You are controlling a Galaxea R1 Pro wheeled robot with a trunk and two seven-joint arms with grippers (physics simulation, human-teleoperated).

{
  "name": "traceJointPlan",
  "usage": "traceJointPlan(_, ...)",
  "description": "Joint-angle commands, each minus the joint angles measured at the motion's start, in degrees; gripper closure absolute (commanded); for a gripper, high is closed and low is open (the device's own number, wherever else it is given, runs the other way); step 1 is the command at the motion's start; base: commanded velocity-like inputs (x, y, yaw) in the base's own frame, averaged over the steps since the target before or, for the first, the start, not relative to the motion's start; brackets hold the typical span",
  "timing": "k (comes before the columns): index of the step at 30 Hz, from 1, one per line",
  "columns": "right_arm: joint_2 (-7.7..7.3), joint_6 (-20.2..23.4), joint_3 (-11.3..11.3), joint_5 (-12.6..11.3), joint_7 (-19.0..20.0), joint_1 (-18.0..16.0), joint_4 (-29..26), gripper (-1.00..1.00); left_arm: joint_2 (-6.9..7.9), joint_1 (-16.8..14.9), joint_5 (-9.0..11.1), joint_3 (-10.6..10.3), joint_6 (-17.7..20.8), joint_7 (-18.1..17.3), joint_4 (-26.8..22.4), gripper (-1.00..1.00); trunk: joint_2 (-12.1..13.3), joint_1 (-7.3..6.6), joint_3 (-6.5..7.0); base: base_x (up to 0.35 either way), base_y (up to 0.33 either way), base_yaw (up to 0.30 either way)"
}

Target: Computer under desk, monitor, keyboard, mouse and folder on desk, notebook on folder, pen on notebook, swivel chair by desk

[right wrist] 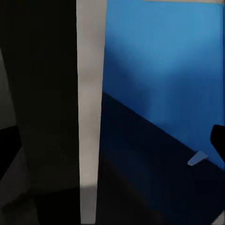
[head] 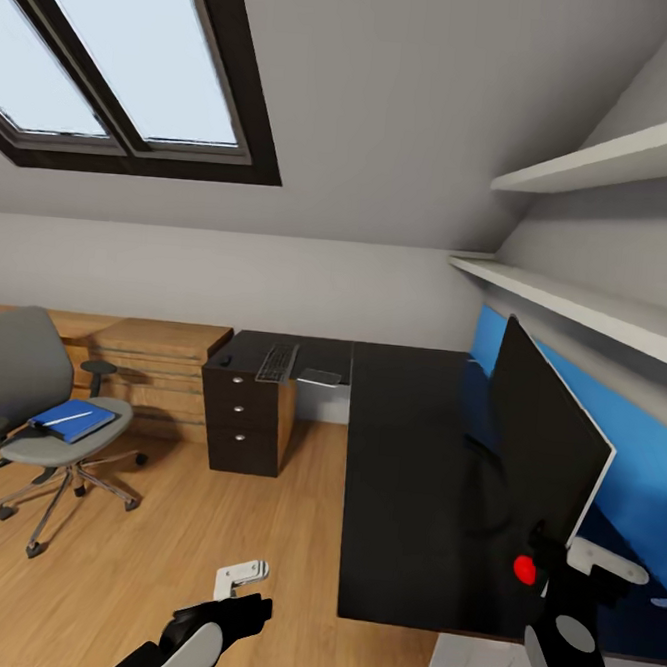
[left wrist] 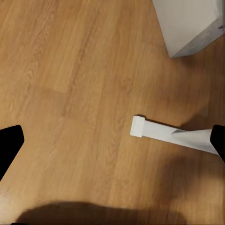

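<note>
A: Monitor (head: 551,441) stands on the desk (head: 411,500) at right of frame, edge-on along the blue wall panel (head: 651,499). Right gripper (head: 556,567) sits lower right, at the screen's near edge. Looks like it's there to hold or nudge the screen; can't tell whether it's closed on it.

B: Left gripper?

A: Left gripper (head: 244,582), bottom centre, over wood floor (left wrist: 70,93). Fingers spread wide, nothing in them, parked.

B: Rest of the task items?

A: Keyboard (head: 277,361) lies on the far wing of the surface, above the drawer unit (head: 238,421), well away from the monitor. Swivel chair (head: 42,401) at left, apart from the desk, with blue folder (head: 71,420) and pen (head: 69,418) on its seat. Not moved yet, I'd say.
</note>
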Motion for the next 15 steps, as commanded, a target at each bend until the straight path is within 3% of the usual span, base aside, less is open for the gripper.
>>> traceJointPlan(1,-0.04,0.1,0.1,-0.4,-0.2,0.0,-0.1,-1.00,0.05,-0.1,0.3,-0.1,0.1,0.4,-0.1,-1.00,-0.1,0.00,-0.09,-0.048,-0.132,0.000)
traceJointPlan(15,-0.04,0.1,0.1,-0.3,-0.2,0.0,0.0,-1.00,0.06,-0.1,0.3,-0.2,0.1,0.5,-0.1,-1.00,-0.1,0.00,-0.09,-0.059,-0.188,0.000)
